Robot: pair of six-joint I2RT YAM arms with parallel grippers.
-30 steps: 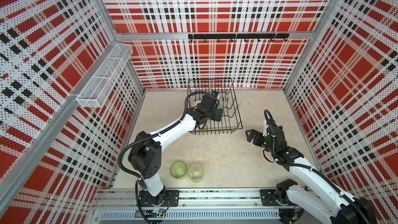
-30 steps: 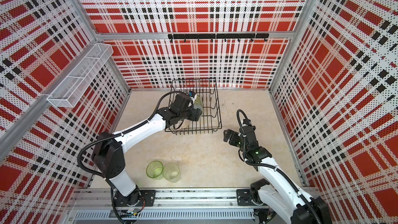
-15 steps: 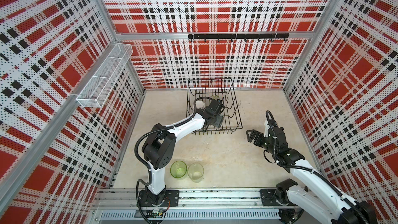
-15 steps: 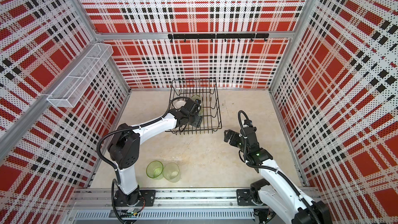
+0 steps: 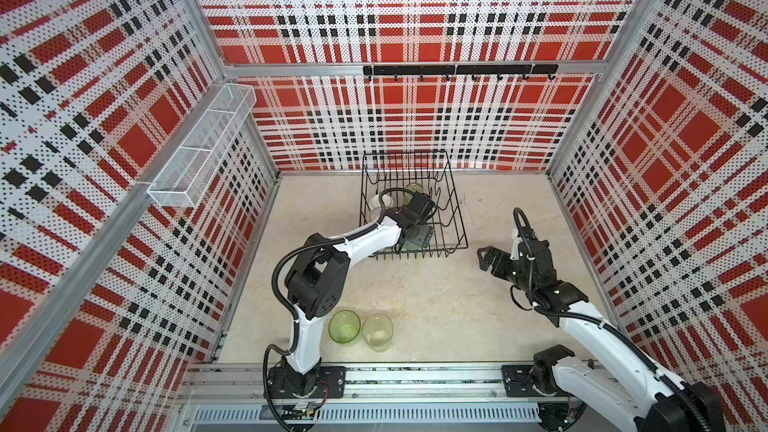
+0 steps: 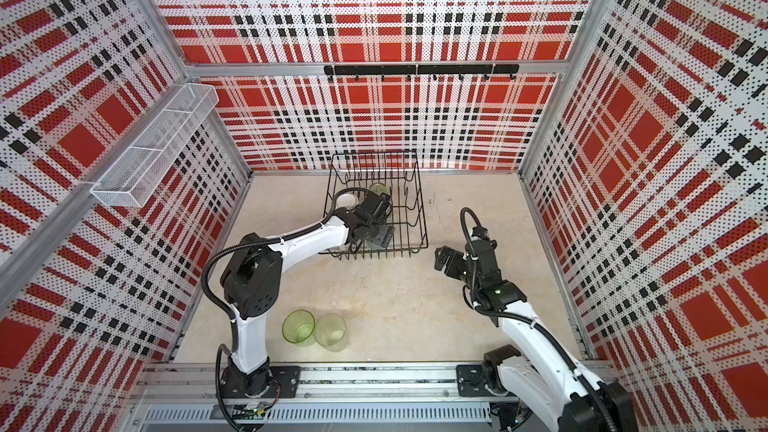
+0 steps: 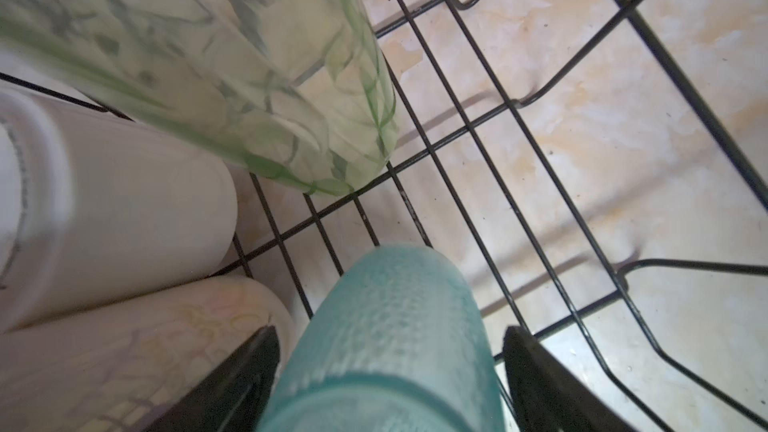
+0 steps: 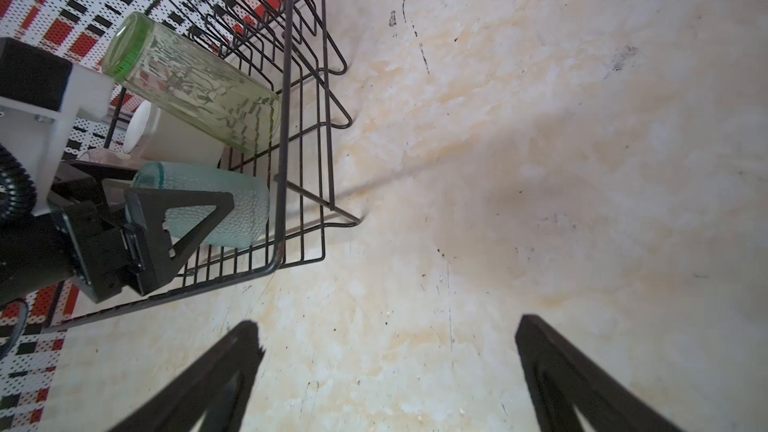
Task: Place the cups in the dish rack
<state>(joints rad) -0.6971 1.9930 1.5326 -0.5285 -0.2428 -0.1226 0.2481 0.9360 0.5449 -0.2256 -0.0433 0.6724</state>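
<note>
No legible text, labels or numbers anywhere.

Rack left half crowded: four cups, left arm across near rim. Right side open but pronged. Table centre free; two tumblers near left.

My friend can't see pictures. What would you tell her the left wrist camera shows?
A teal tumbler sits between the two black fingers of the left tool, inside the black wire dish rack. Beside it, close together, are a green tumbler, a white mug and a pale pink mug.
</note>
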